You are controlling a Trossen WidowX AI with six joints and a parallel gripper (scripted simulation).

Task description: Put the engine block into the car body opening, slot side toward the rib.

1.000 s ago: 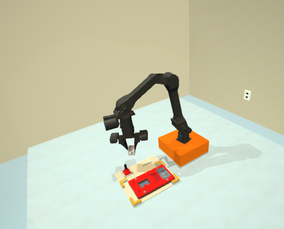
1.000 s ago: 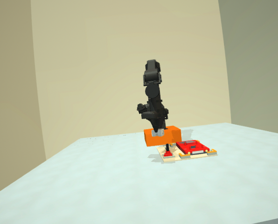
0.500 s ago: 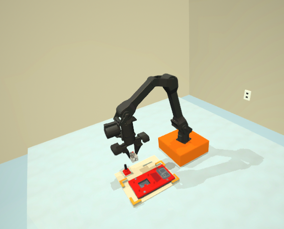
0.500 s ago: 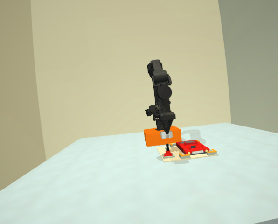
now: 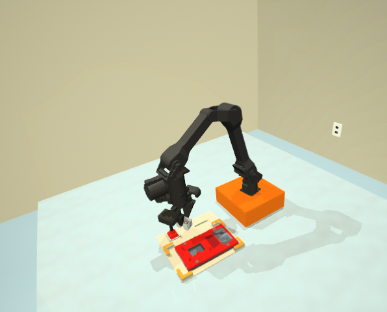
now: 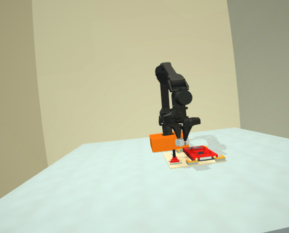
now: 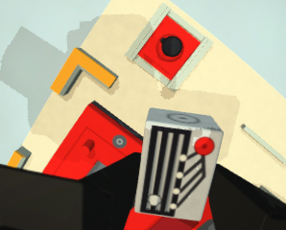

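Observation:
My gripper is shut on the grey engine block and holds it in the air. In the wrist view its dark slotted face, with a red round part, faces the camera. The red car body lies flat below, and the block hangs over its side nearest the red stick piece. The opening in the body shows grey inside; in the wrist view the fingers and block hide most of it. I cannot make out the rib clearly.
A cream board bears the car body between orange corner brackets. A red piece with an upright black stick stands near the gripper. A thin grey bar lies on the board.

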